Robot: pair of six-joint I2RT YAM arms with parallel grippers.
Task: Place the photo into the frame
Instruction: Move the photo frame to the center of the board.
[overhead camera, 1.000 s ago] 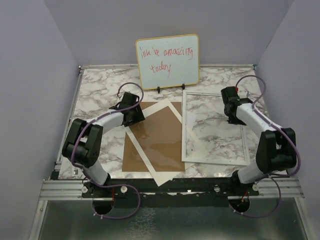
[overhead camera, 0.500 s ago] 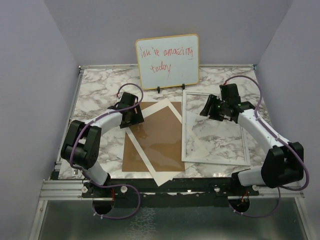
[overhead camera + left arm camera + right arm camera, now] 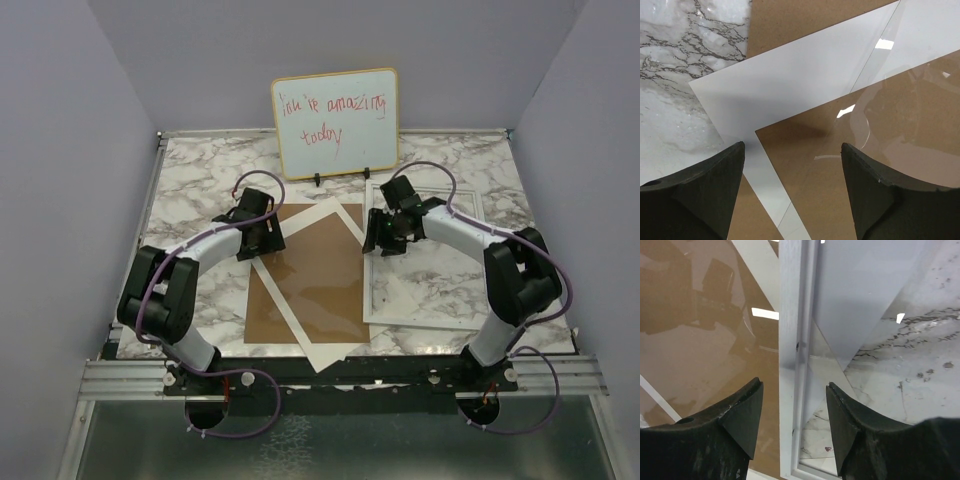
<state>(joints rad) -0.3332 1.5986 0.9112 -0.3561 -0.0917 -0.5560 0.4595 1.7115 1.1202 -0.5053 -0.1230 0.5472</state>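
Right pincer [image 3: 794, 390], spread apart, hangs over the frame's [image 3: 789, 330] rim; left pincer [image 3: 792, 150] (apart too) hovers beside the frame, over the mat [image 3: 790, 75].

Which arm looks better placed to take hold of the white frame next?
Probably right. The right gripper is open over the rim of the frame, a finger on either side. The left gripper is open over the white mat on the brown board.
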